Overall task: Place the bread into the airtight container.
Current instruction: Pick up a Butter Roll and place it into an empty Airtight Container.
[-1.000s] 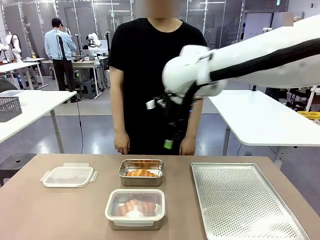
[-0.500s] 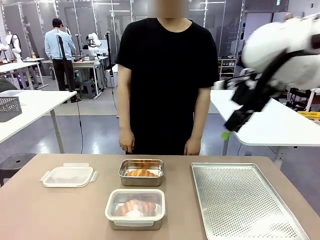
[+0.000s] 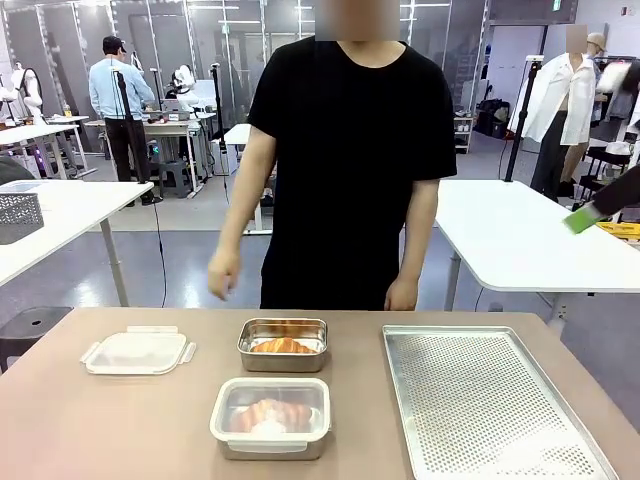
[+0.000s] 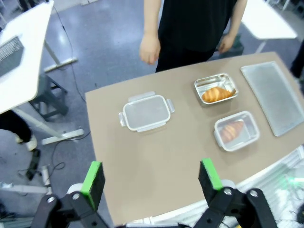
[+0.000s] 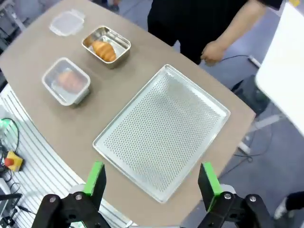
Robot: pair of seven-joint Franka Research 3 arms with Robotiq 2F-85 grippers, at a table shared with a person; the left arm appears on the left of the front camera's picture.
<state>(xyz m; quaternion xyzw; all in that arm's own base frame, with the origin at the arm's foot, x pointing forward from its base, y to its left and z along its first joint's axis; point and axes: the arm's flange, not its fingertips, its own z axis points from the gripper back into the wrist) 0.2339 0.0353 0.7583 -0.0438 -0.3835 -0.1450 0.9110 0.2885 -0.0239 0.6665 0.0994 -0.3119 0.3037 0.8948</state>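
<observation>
While both end effectors (image 4: 151, 178) (image 5: 152, 179) hang spread and empty, the bread (image 3: 283, 346) lies lengthwise left-to-right in its open container (image 3: 283, 345).

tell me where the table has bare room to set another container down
Bare patches: the near left corner of the table, below the loose lid; the strip between the lidded container and the perforated tray. Crowded: the middle, where the steel pan sits just behind that container.

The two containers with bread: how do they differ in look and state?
The near container has a translucent lid on; the far container is open. Its croissant shows plainly, while the near bread is dimmed by the lid. The near one sits closer to the robot. Both are rectangular, and each holds one piece.
</observation>
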